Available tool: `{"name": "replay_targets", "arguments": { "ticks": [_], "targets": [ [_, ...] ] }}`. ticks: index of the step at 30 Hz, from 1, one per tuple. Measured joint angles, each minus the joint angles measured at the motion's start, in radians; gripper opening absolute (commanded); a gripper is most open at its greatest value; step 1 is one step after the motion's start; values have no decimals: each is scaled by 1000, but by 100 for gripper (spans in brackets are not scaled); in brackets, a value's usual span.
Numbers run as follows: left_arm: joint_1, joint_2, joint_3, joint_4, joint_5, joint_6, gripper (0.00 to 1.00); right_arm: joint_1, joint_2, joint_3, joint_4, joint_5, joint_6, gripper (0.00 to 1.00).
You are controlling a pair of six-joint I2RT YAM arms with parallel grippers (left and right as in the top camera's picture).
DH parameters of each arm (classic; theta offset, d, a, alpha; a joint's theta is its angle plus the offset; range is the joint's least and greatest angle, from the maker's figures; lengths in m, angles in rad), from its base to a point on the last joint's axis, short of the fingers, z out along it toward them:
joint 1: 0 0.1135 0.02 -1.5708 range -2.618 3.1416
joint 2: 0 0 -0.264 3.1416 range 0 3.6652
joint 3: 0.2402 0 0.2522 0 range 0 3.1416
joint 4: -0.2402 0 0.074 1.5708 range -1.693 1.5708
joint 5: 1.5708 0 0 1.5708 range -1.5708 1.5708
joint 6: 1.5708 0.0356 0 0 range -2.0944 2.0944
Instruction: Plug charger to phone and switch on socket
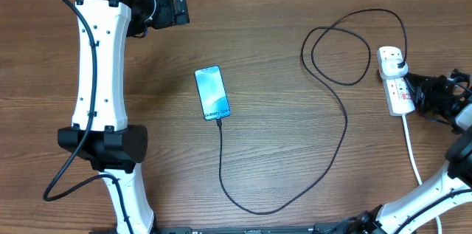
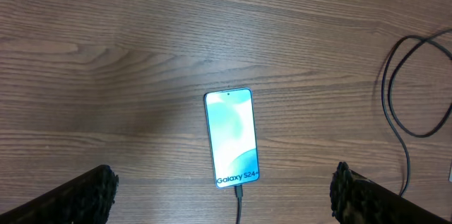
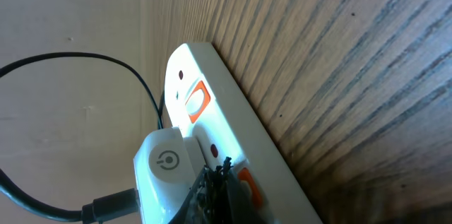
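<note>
White elongated power-strip socket point(image 1: 396, 86) lies far right, long axis far-to-near; right gripper point(image 3: 215, 192), jaws pinched together empty, tips just beside its orange switch point(image 3: 245, 181); left gripper point(image 1: 173, 7) spread wide, well away. Thin black charger cable point(image 1: 343, 127) meets slim blue-screened phone point(image 1: 212, 93) mid-table.

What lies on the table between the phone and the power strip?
In the overhead view, only the black charger cable, looping and curving across the bare wooden table between the phone and the white power strip.
</note>
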Motion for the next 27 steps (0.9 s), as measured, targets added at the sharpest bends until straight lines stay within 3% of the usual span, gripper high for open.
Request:
{"name": "replay_targets", "arguments": {
  "ticks": [27],
  "targets": [
    [0, 0, 0, 0, 0, 0, 100, 13, -20, 17, -66, 53, -220, 4]
  ]
}}
